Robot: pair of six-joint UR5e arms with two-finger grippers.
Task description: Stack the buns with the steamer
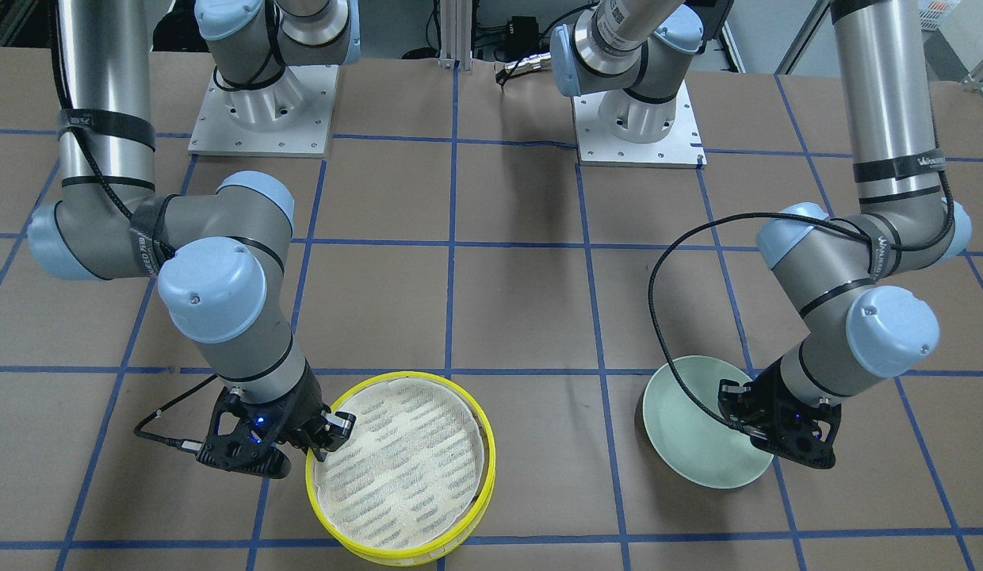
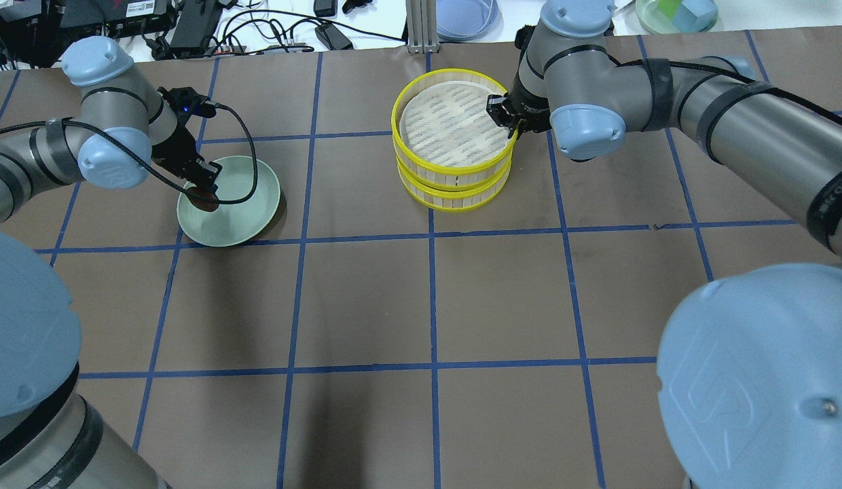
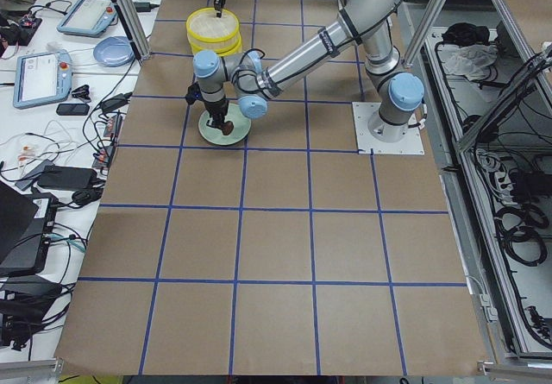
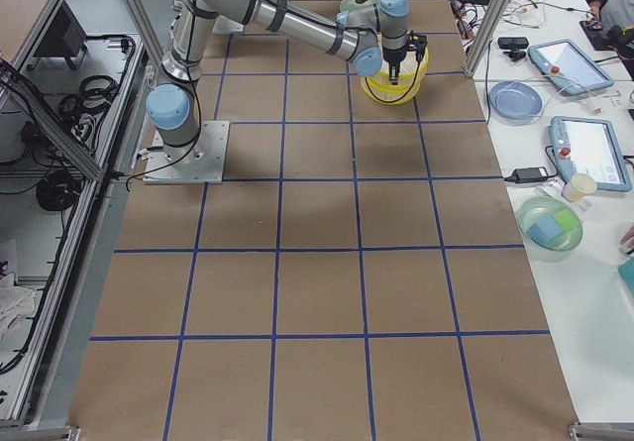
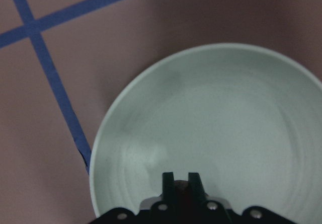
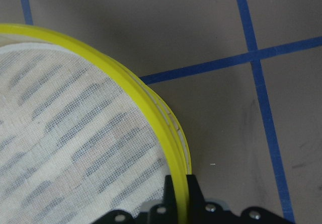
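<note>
Now you see the left gripper (image 2: 205,189) low over the green plate (image 2: 251,204), its fingers drawn narrow around the brown bun (image 2: 204,200). Whether the bun rests on the plate or hangs just clear of it cannot be told from these views. The right gripper (image 2: 506,121) pinches the yellow rim of the top tray (image 2: 455,165) of the steamer (image 2: 455,197), one finger inside the rim and one outside, as the right wrist view shows. The steamer stands as two stacked trays, and the cloth liner (image 2: 448,125) of the upper one is bare. The pale bun shows in no view. The step in hand is judged to be taking the brown bun off the plate. The next move calls for a straight lift, a carry across to the steamer, and a release on the cloth well inside the rim.
</note>
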